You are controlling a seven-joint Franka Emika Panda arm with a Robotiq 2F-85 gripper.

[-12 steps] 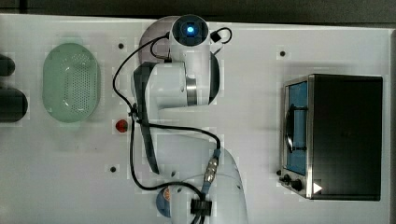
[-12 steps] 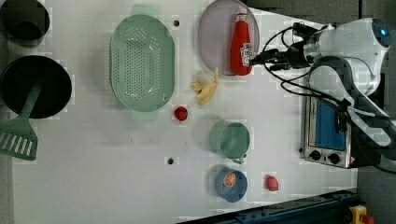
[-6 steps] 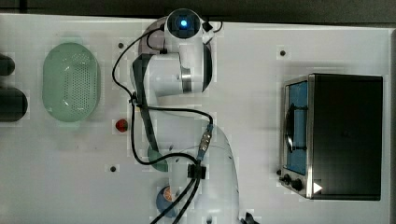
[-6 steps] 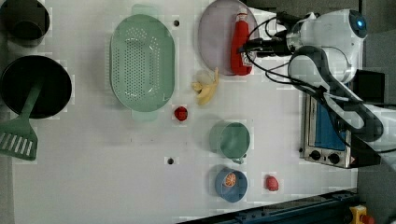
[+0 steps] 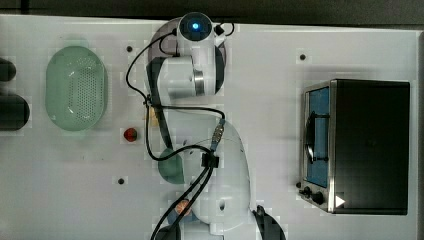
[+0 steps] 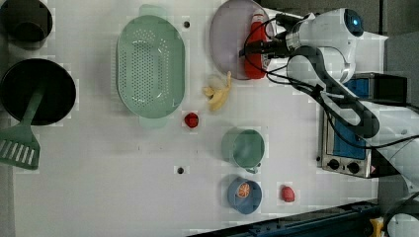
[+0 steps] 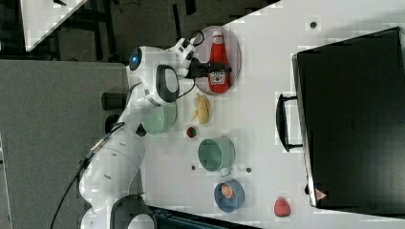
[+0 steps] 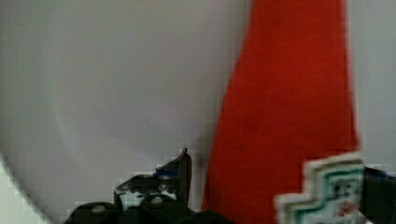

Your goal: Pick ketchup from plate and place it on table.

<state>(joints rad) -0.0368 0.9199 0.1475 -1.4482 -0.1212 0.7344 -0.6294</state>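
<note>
The ketchup (image 7: pixel 218 50) is a red squeeze bottle with a white label. It lies on the pale lilac plate (image 7: pixel 234 47) at the far edge of the white table (image 6: pixel 99 173). My gripper (image 7: pixel 220 69) is open and reaches across the bottle's middle. In the left view the gripper (image 6: pixel 254 48) crosses the ketchup (image 6: pixel 254 74) on the plate (image 6: pixel 227 39). The wrist view, close up, has the ketchup (image 8: pixel 285 116) between my two fingers, one dark fingertip (image 8: pixel 181 170) beside it. In the top view the arm covers the bottle, and a sliver of plate (image 5: pixel 159 37) shows.
A green colander (image 6: pixel 150 66), a banana (image 6: pixel 217 94) and a small red ball (image 6: pixel 191 119) lie near the plate. A teal mug (image 6: pixel 244 148), a blue dish with an orange slice (image 6: pixel 243 195) and a strawberry (image 6: pixel 287 193) sit nearer. A toaster oven (image 5: pixel 360 145) stands at the top view's right.
The arm has swung toward the plate and the gripper, still open, has come over the ketchup bottle. The bottle has shifted slightly.
</note>
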